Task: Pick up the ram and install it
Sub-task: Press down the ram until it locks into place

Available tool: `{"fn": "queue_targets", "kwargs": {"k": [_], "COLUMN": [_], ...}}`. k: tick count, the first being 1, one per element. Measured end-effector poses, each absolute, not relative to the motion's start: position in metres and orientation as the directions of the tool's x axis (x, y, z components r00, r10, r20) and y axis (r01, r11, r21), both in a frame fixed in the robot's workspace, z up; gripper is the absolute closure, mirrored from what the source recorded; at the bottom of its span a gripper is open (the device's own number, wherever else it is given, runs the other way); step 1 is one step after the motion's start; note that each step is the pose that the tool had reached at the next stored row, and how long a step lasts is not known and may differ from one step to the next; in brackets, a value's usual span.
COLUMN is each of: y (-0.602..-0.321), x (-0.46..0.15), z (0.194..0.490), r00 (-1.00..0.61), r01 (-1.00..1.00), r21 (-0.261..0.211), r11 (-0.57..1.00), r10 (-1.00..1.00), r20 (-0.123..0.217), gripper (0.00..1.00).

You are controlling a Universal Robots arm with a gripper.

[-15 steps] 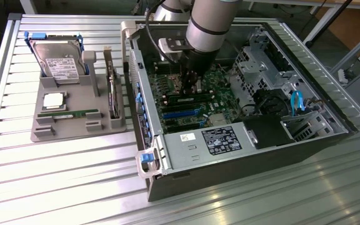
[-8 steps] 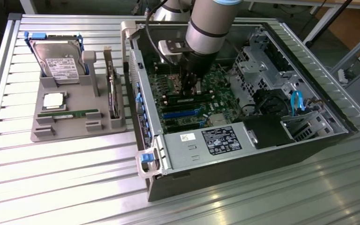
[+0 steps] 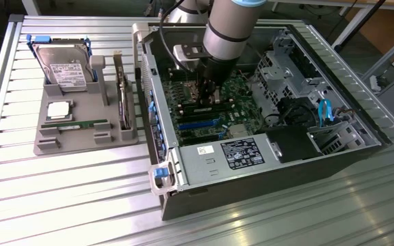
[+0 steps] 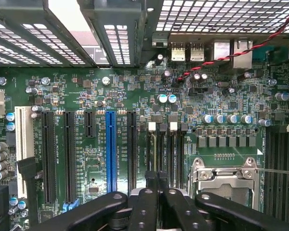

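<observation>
The ram [image 3: 80, 124], a slim green stick, lies flat in a slot of the grey holder tray [image 3: 46, 146] at the exterior view's left, outside the computer. My gripper [image 3: 211, 100] is far from it, reaching down inside the open computer case [image 3: 266, 169] over the motherboard [image 4: 221, 110]. In the wrist view my gripper [image 4: 157, 185] has its black fingers [image 4: 143, 207] pressed together, right above the black memory slots [image 4: 164, 149] beside the processor socket [image 4: 226, 180]. Nothing green shows between the fingers.
The tray also holds a hard drive [image 3: 63, 66], a square silver processor chip [image 3: 59, 108] and a dark expansion card [image 3: 123, 97] standing on edge. Case walls, a drive cage [image 3: 286, 66] and the power supply [image 3: 231, 156] hem in the arm. Blue and black card slots [image 4: 111, 149] lie beside the memory slots.
</observation>
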State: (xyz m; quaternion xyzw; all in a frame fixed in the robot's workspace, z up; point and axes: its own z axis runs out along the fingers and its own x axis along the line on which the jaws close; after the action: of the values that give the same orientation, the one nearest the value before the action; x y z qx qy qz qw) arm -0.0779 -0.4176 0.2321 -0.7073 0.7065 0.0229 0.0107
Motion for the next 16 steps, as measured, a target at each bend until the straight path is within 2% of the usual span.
{"fn": "queue_targets", "kwargs": {"k": [16], "y": [-0.4190], "x": [-0.0780], "z": [0.2314], "r00": [0.001], "r01": [-1.000], "r21": [0.017], "r11": [-0.002], "r10": [-0.999], "r20": [-0.048], "gripper": [0.91]}}
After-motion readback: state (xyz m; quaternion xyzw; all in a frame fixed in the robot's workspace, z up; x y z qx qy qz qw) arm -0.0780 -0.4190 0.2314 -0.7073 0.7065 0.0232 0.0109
